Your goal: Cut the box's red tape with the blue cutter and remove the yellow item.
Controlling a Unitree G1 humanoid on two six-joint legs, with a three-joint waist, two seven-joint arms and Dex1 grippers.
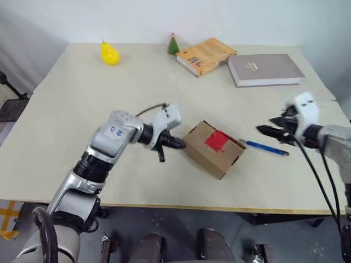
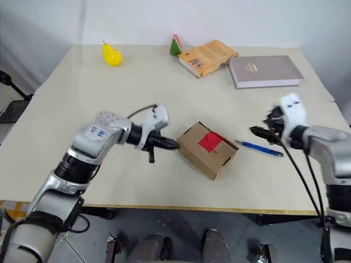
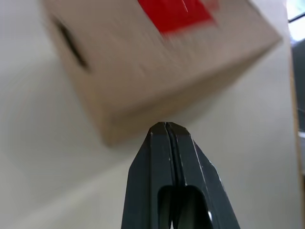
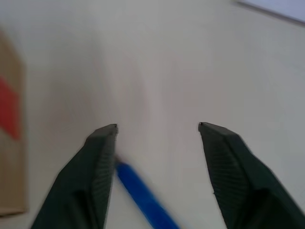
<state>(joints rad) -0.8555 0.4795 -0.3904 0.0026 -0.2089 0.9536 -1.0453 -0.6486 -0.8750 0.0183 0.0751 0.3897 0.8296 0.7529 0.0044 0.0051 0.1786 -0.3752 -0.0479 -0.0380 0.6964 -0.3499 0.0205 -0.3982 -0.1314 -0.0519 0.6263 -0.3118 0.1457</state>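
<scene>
Centrally on the table [image 1: 66,98] sits the box [image 1: 205,156], turned at an angle, flaps down, an oval slot showing in one side wall. Red tape [image 1: 217,140] lies across its top seam, a short glossy strip, uncut as far as can be seen.

Left gripper [image 1: 181,143]: fingers pressed together, holding nothing. Tip sits at the box's left corner edge, touching or just short of it; cannot tell which. From the left wrist view the shut fingertips [image 3: 165,130] point at the lower edge of the box's near wall, red tape visible above.

Blue cutter [image 1: 267,148] lies flat on the table just right of the box, apart from it, its length running away to the right and slightly toward the near edge.

Right gripper [image 1: 264,130]: fingers spread apart, empty. It hangs above the table near the cutter's middle, pointing toward the box. In the right wrist view the cutter runs just beside one fingertip [image 4: 106,138], partly between the two fingers, not gripped.

Yellow item not seen; box closed.

Far side of table: yellow pear [image 1: 109,53] at left, small green cone [image 1: 173,45] with red tip near centre, orange book [image 1: 206,55] just right of it, grey book [image 1: 265,68] beside that. All well apart from the box.
</scene>
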